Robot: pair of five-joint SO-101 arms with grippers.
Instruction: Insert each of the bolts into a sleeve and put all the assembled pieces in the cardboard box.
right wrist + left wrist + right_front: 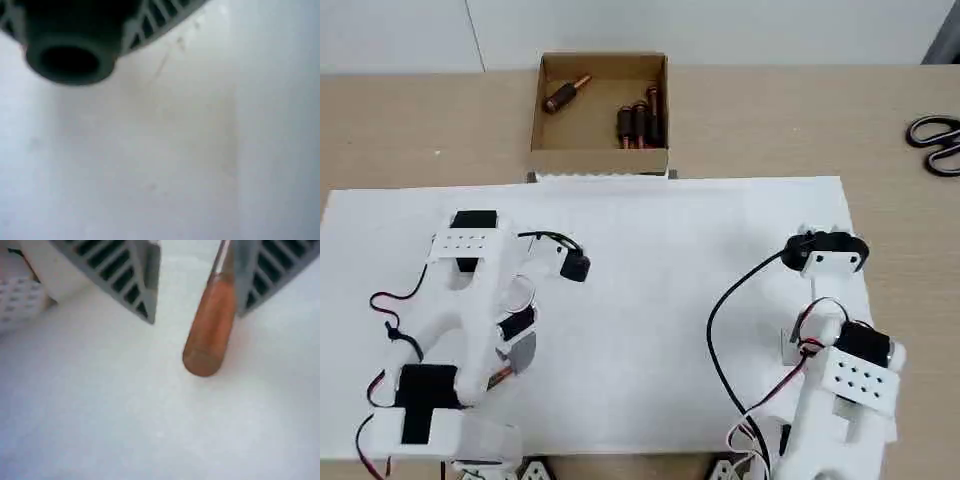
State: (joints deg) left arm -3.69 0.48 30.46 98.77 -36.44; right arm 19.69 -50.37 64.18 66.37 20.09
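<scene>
The left gripper (pixel 195 315) is low over the white paper (pixel 650 300) with the copper bolt (pixel 207 325) at it. I cannot tell if the claw clamps it. Farther back, the cardboard box (pixel 600 160) holds four assembled pieces (pixel 640 122) – one apart, three together. The right gripper (pixel 75 25) is closed on a black sleeve (pixel 70 60). Scissors (pixel 935 145) lie at the far right.

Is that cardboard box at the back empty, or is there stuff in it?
Not empty. The cardboard box holds one assembled piece lying alone and a cluster of pieces near its opposite wall.
</scene>
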